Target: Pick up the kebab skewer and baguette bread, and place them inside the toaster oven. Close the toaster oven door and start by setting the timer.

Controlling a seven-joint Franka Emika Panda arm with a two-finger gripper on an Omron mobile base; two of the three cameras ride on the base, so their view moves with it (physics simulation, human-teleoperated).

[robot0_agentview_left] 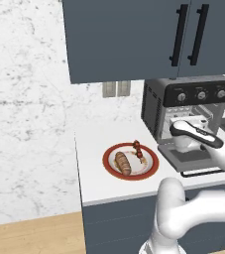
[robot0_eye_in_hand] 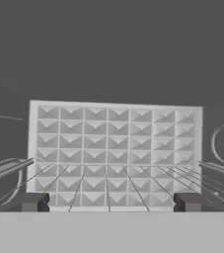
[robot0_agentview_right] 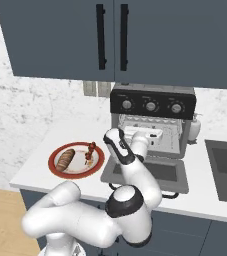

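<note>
The toaster oven (robot0_agentview_left: pixel 156 106) (robot0_agentview_right: pixel 152 97) stands on the counter with the toaster oven door (robot0_agentview_left: pixel 183 158) (robot0_agentview_right: pixel 170 175) folded down flat. My gripper (robot0_agentview_right: pixel 152 134) (robot0_agentview_left: pixel 191 120) reaches into the oven's mouth, above the door. In the hand view the gripper (robot0_eye_in_hand: pixel 111 202) is open, its tips wide apart with nothing between them, facing the wire rack (robot0_eye_in_hand: pixel 133 183) and the dimpled back wall (robot0_eye_in_hand: pixel 113 143). Left of the oven, a red-rimmed plate (robot0_agentview_left: pixel 109 168) (robot0_agentview_right: pixel 77 172) carries the baguette bread (robot0_agentview_left: pixel 123 163) (robot0_agentview_right: pixel 65 160) and the kebab skewer (robot0_agentview_left: pixel 138 150) (robot0_agentview_right: pixel 90 151), side by side.
Blue-grey wall cabinets (robot0_agentview_right: pixel 110 40) hang right above the oven. A sink (robot0_agentview_right: pixel 225 170) is set in the counter to the right, and a small white bottle (robot0_agentview_right: pixel 195 129) stands beside the oven. The counter ends just left of the plate.
</note>
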